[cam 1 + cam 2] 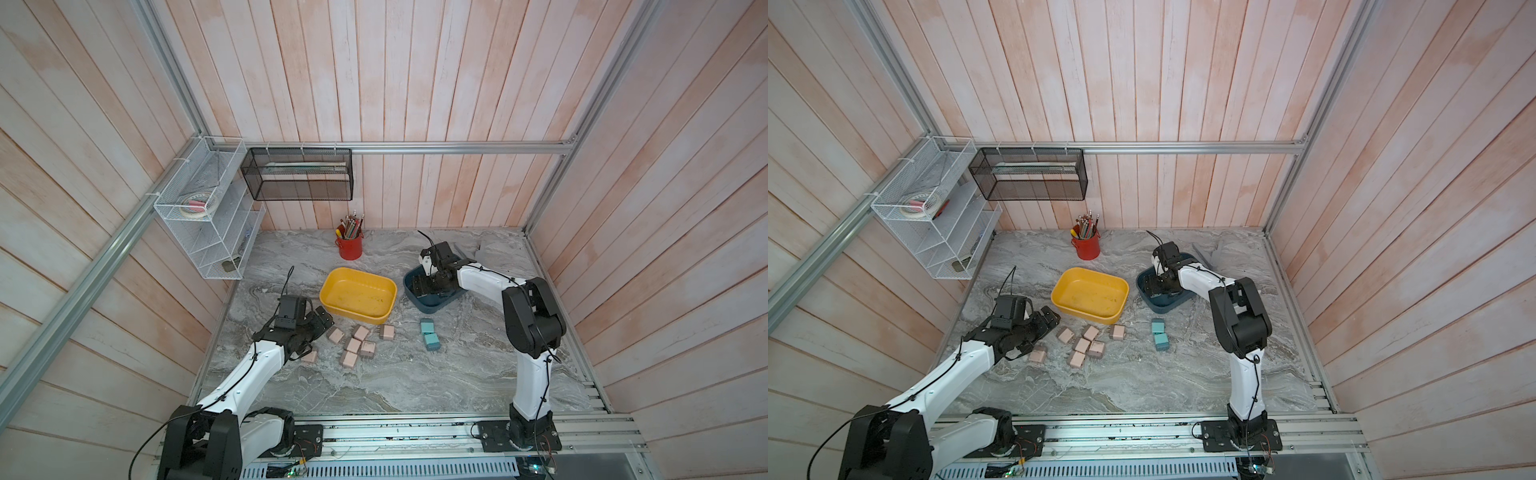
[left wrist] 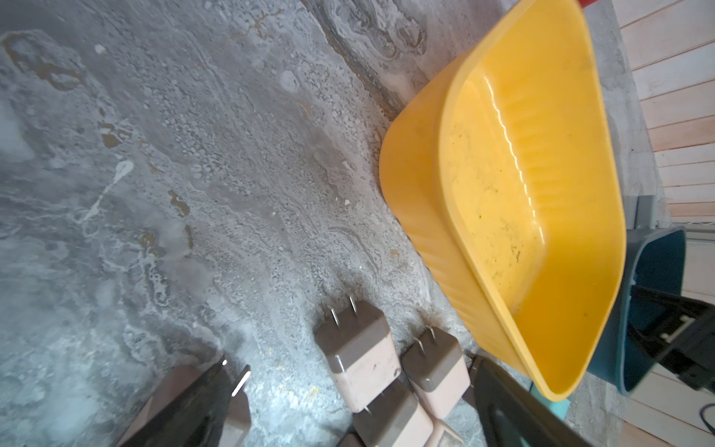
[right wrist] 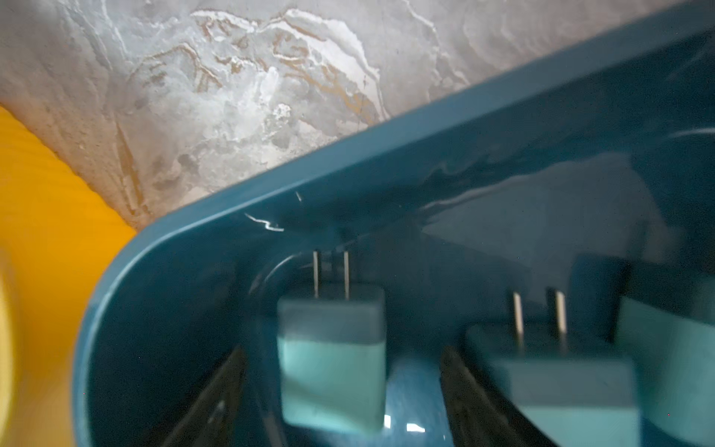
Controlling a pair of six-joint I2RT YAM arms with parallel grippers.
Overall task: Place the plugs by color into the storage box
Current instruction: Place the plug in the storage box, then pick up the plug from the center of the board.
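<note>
Right wrist: teal plug prongs toward box wall, seemingly loose; right jaws, left jaws released.

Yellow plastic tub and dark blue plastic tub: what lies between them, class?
Only bare grey marble tabletop lies between the yellow plastic tub and dark blue plastic tub, as both top views show.
</note>
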